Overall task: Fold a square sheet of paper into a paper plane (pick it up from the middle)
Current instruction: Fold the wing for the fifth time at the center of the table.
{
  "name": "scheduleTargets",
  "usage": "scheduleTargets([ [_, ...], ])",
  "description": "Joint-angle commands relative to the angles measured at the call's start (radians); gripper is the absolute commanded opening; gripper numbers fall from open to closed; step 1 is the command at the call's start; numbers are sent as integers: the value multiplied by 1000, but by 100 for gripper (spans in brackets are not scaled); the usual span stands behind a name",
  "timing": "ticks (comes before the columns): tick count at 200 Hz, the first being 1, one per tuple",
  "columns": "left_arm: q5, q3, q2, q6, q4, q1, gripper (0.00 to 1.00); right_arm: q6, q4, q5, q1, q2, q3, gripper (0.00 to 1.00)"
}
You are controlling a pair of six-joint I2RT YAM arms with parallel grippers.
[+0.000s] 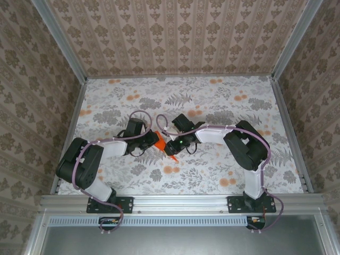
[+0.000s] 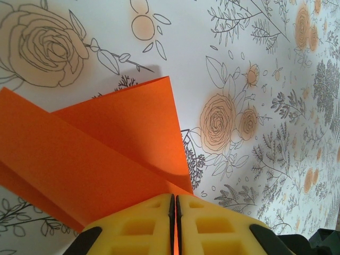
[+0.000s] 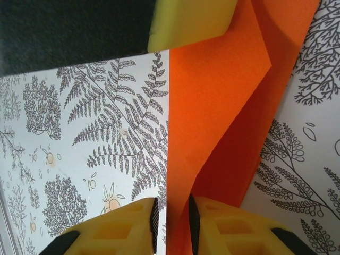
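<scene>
From above, the two arms reach toward each other over the white tablecloth point(image 1: 212, 101) printed with grey ferns and pale orange flowers. The left gripper point(image 1: 152, 138) and the right gripper point(image 1: 169, 148) stand close together near its middle, with the thin, bright orange paper point(image 1: 159, 141) between them. A pointed orange corner pokes out just on the base side of the right gripper. How wide either claw stands cannot be told from this height.

In the left wrist view, the left gripper point(image 2: 174, 197) is clamped: its two yellow fingers point(image 2: 133, 226) press together with only a sliver of orange in the seam. The orange paper point(image 2: 106, 154) fans out ahead of the fingertips in overlapping folded layers, one corner pointing away from the claw.

In the right wrist view, the right gripper point(image 3: 171, 204) holds its yellow fingers point(image 3: 223, 231) a narrow gap apart. The paper's point(image 3: 218, 106) edge runs down into that gap, lying against one pad while a strip of cloth shows between it and the other, so these jaws are not pressed shut on it. Ahead of this claw, at the sheet's far end, a yellow finger point(image 3: 191, 21) of the left gripper, on its black body, meets the paper.
</scene>
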Motion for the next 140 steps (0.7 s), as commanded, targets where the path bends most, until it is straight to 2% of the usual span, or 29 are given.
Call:
scheduleTargets([
  [1, -6, 5, -24, 20, -17, 6, 12, -39, -13, 6, 5, 21, 21, 24],
  [46, 1, 8, -29, 23, -19, 6, 12, -56, -31, 1, 4, 39, 31, 17],
  [78, 10, -1, -60, 36, -25, 6, 13, -33, -11, -61, -8, 41, 24, 10],
  [96, 19, -13, -86, 50, -27, 5, 13, -14, 1, -118, -20, 46, 22, 8],
  [140, 34, -53, -103, 56, 14, -19, 13, -2, -22, -169, -35, 78, 40, 7],
])
